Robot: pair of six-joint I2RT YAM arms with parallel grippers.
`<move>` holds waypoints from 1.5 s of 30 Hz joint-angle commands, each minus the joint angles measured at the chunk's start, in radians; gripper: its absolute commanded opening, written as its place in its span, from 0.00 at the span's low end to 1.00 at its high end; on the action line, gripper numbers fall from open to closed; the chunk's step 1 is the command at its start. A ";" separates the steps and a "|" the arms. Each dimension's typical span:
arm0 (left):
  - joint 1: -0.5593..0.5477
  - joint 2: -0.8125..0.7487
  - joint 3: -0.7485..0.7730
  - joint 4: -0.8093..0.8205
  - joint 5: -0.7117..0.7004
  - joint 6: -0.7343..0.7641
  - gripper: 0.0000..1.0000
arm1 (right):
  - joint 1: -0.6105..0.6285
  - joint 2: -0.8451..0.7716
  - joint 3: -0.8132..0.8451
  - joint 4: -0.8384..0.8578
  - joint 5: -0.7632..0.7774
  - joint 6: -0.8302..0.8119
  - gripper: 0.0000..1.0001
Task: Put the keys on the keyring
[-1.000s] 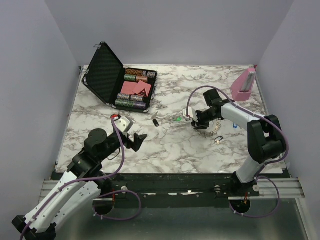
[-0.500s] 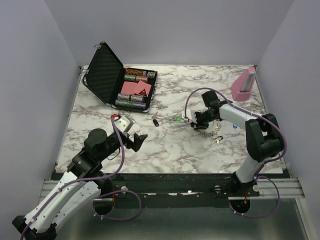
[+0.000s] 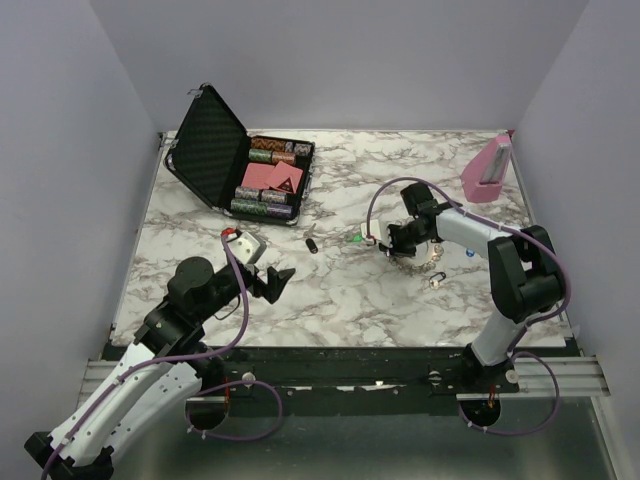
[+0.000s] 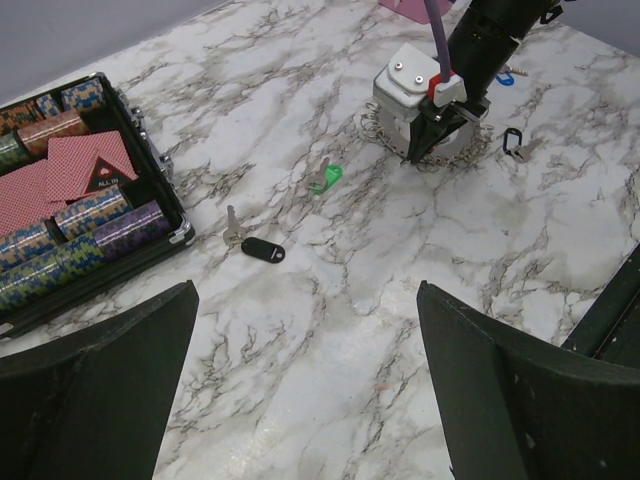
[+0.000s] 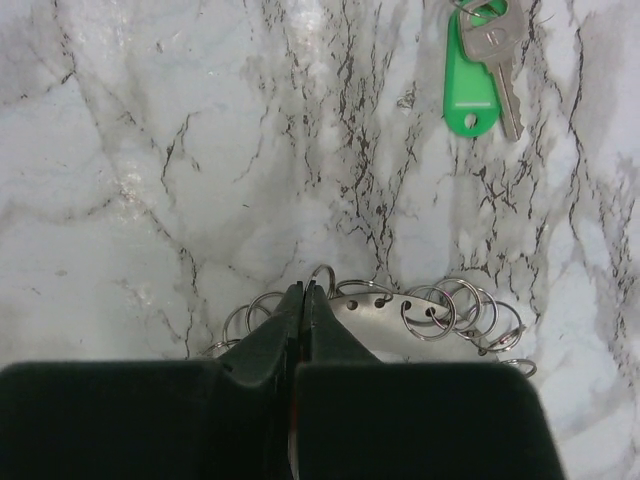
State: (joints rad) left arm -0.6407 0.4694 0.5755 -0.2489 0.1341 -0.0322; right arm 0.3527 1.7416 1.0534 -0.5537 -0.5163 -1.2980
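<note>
Right gripper (image 5: 303, 292) is down on the keyring (image 5: 400, 312), jaws narrowed to a slit over its cluster of small rings. Can't tell from the wrist view whether a ring or the plate edge is actually pinched between them. The keyring lies flat on the desk (image 3: 350, 300), right-centre, directly under that gripper, with rings fanning out either side of the tips. Nearest loose one is the green key (image 5: 470, 85): in the wrist view it sits ahead of the tips and off to the right, near but not touching the keyring. Its long axis runs roughly along my pointing direction, green tag toward me. From above it's just on the left-arm side of the right gripper, so the right arm is clearly the closer one for it. Black key (image 4: 262, 249) lies further out toward the middle of the desk, nearer my left gripper (image 3: 270, 278), which is wide open and empty, hovering high at near-left. My read: get the keyring secured first, then bring the green key to it.
</note>
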 commanded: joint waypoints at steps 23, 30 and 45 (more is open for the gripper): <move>0.016 -0.055 -0.097 0.177 0.223 -0.005 0.98 | 0.005 -0.077 0.122 -0.110 -0.192 0.123 0.01; 0.016 -0.061 -0.144 0.330 0.309 -0.043 0.97 | 0.002 -0.155 0.163 -0.175 -0.341 0.160 0.00; -0.215 0.233 -0.031 0.465 0.225 0.028 0.85 | 0.000 -0.326 0.177 -0.452 -0.692 0.033 0.00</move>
State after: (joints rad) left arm -0.7551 0.6312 0.4881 0.1738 0.4438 -0.0826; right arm 0.3538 1.4593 1.2156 -0.8848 -1.0370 -1.1908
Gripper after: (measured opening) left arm 0.858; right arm 0.007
